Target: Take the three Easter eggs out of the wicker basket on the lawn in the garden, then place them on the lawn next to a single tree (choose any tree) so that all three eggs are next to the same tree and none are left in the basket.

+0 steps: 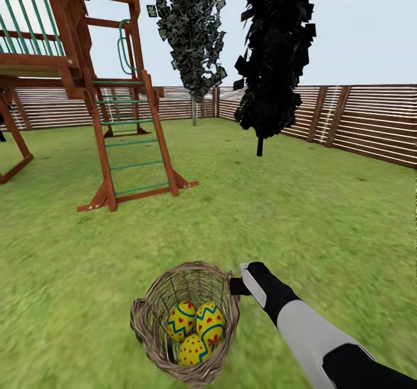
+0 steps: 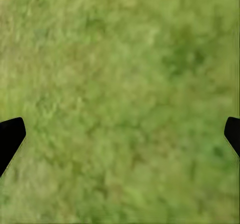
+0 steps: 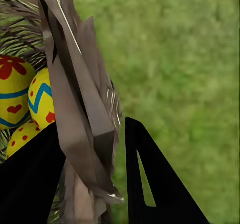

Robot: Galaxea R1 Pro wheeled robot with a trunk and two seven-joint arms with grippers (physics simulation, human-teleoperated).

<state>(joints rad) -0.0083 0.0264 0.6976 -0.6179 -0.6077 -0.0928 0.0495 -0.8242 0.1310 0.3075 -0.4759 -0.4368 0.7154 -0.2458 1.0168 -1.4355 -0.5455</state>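
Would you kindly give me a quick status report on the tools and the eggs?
Right tool astride wicker basket rim. Left tool open over lawn. Three Easter eggs in basket. Nothing blocking.

1. Eggs [image 1: 195, 332]: bright yellow with red dots and hearts, blue zigzag bands.
2. Basket [image 1: 152, 302]: tan-brown weave.
3. Grass [image 1: 324, 221]: mottled green.
4. Right gripper [image 3: 107, 159]: black fingers.

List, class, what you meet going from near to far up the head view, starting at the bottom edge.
Basket holding eggs → right gripper at its rim → play frame → black tree → fence.
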